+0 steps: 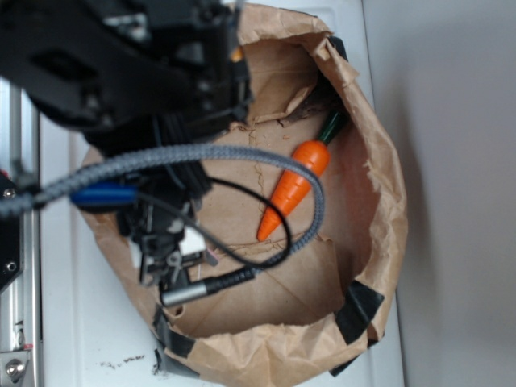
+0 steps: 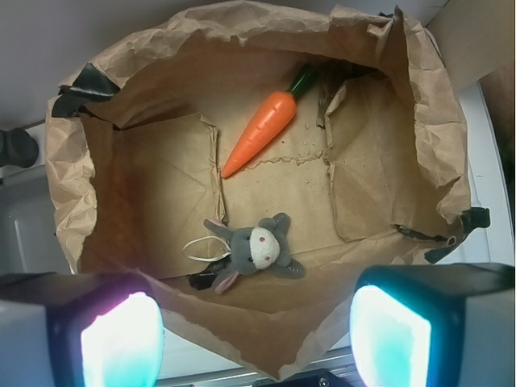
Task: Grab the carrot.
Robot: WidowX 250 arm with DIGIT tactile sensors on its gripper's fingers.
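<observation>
While the gripper [image 2: 254,330] hangs with fingers [image 2: 121,339] spread and empty | carrot [image 2: 260,132] lies well beyond them, on the paper bag's [image 2: 145,193] floor | plush mouse [image 2: 256,247] nearer | bag on white tabletop [image 1: 89,339].

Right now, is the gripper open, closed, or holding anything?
Gripper: open and empty, hovering above the paper bag; the carrot lies untouched inside it.
</observation>
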